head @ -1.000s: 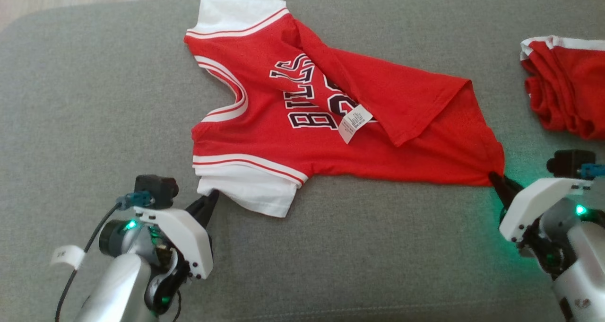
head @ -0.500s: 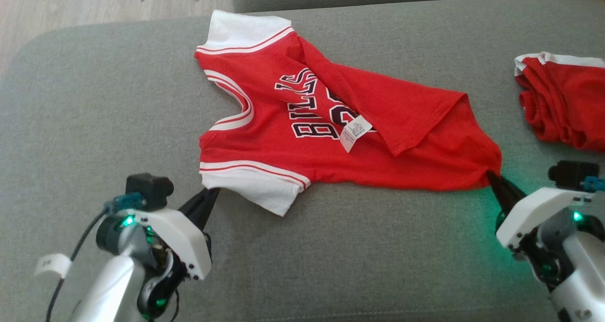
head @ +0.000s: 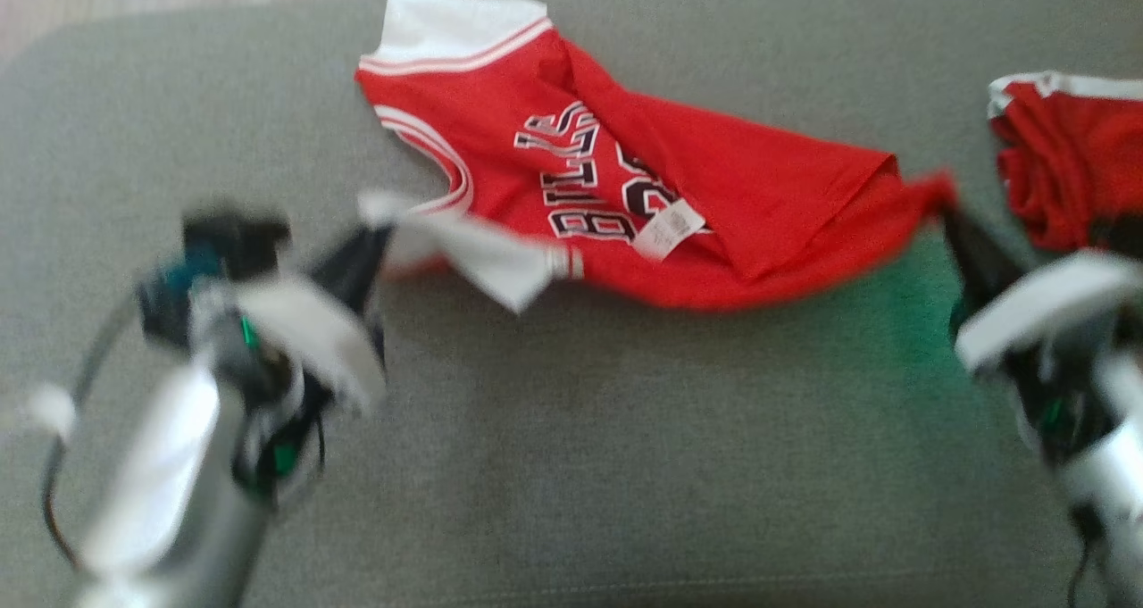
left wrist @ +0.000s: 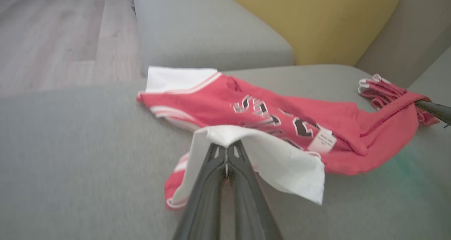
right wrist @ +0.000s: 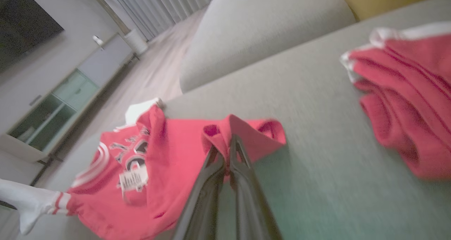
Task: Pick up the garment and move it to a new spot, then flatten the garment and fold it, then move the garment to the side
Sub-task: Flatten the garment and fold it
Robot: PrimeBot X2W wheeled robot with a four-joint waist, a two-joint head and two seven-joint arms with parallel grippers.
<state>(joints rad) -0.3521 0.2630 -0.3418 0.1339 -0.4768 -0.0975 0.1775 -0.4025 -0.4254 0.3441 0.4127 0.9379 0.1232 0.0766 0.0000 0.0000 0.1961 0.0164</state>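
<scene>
Red Bulls jersey lies across the far half of the grey sofa seat, neck end toward the seat's left edge, hem end toward its right, and the far white sleeve close to the far edge. L pincer is clamped tight on the near white sleeve, cloth draped over the tips like a tent. R pincer is pinched closed on the near hem corner, red fabric bunched round the tips. Two grips at opposite ends of the near edge make sense, imo: w/ both ends held, that edge is kept spread btwn the arms, though slack, so the jersey can be carried or dragged to a new spot w/o collapsing into a heap. Near edge looks raised off the seat and the far part rests on it; head view is blurred, so how much is lifted can't be told. A flap of the body is folded over the front, hiding part of the number, w/ the white care label at its edge; prob. needs flattening later. Judged step: pick-up/move, early in the task. No box or basket involved: the seat itself carries everything, incl. a second red garment bunched near the right edge, close to the R pincer. Yellow cushion stands behind the seat.
</scene>
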